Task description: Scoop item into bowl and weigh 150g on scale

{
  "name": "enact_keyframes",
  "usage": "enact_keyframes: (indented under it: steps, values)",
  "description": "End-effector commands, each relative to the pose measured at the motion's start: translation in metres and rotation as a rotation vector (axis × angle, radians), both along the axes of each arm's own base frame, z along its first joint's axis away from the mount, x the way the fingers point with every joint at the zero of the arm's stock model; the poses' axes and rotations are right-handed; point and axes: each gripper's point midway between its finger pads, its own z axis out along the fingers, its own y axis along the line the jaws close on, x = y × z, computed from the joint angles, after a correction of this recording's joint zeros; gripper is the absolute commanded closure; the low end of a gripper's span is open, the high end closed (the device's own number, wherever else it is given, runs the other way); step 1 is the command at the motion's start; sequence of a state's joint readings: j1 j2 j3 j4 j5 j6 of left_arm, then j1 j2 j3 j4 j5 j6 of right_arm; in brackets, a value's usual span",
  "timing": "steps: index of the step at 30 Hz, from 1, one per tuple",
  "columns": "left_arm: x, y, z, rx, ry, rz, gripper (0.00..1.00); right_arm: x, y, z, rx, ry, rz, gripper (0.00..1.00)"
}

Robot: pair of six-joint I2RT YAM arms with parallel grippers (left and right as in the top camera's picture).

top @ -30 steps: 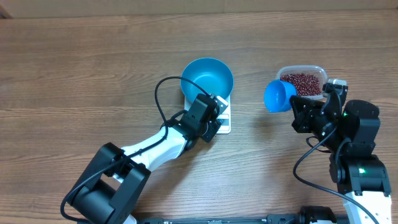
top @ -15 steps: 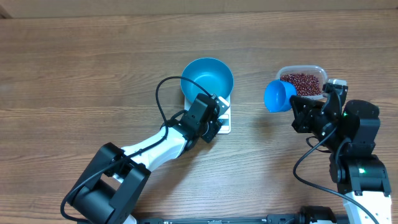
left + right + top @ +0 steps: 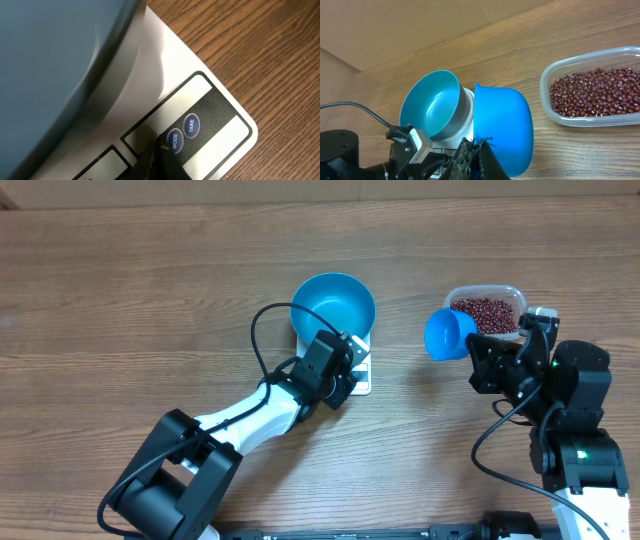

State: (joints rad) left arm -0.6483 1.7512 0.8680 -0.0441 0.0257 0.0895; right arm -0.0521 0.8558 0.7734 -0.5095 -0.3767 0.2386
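Observation:
The blue bowl (image 3: 333,305) stands empty on the white scale (image 3: 363,383). My left gripper (image 3: 346,374) is shut, and its tip (image 3: 159,151) rests on the scale's front panel right beside the MODE button (image 3: 174,140). The bowl's underside (image 3: 50,60) fills the upper left of the left wrist view. My right gripper (image 3: 477,358) is shut on the handle of a blue scoop (image 3: 450,333), held above the table between scale and tub. No beans show in the scoop (image 3: 502,127). The dark red beans (image 3: 597,95) lie in a clear tub (image 3: 487,313).
A TARE button (image 3: 191,125) sits next to MODE. The clear tub's rim (image 3: 547,107) is right of the scoop. A black cable (image 3: 258,340) loops from the left arm beside the scale. Bare wooden table (image 3: 120,300) stretches to the left.

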Motion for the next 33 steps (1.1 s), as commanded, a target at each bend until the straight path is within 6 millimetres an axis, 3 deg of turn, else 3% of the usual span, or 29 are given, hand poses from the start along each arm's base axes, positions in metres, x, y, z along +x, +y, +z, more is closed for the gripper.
enact_keyframes:
  steps: [1,33]
  values:
    - [-0.0042,-0.003,-0.0042,0.01,0.003,-0.036,0.96,0.0027,-0.0027,0.0106,-0.01,-0.029,-0.01,0.96]
    - [-0.004,-0.0003,-0.0114,0.034,0.007,-0.037,0.96,0.0026,-0.0027,0.0105,-0.01,-0.029,-0.01,0.96]
